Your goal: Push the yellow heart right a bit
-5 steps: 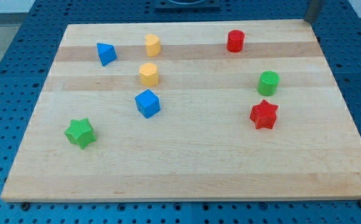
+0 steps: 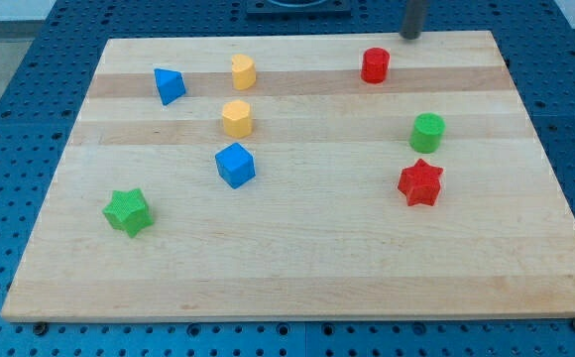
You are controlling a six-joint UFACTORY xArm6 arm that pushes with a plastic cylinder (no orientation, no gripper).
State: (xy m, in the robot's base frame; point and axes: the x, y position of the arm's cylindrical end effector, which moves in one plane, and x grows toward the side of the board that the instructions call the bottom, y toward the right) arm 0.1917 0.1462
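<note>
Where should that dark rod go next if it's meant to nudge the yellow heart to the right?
Probably leftward along the board's top edge: my tip sits above and right of the red cylinder, on the wrong side of the yellow heart. It should likely come down just left of the heart, between it and the blue triangle.

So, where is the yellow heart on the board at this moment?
The yellow heart sits near the view's top, left of centre, just above the yellow hexagon and right of the blue triangle. My tip is far off to its right, at the board's top edge.
</note>
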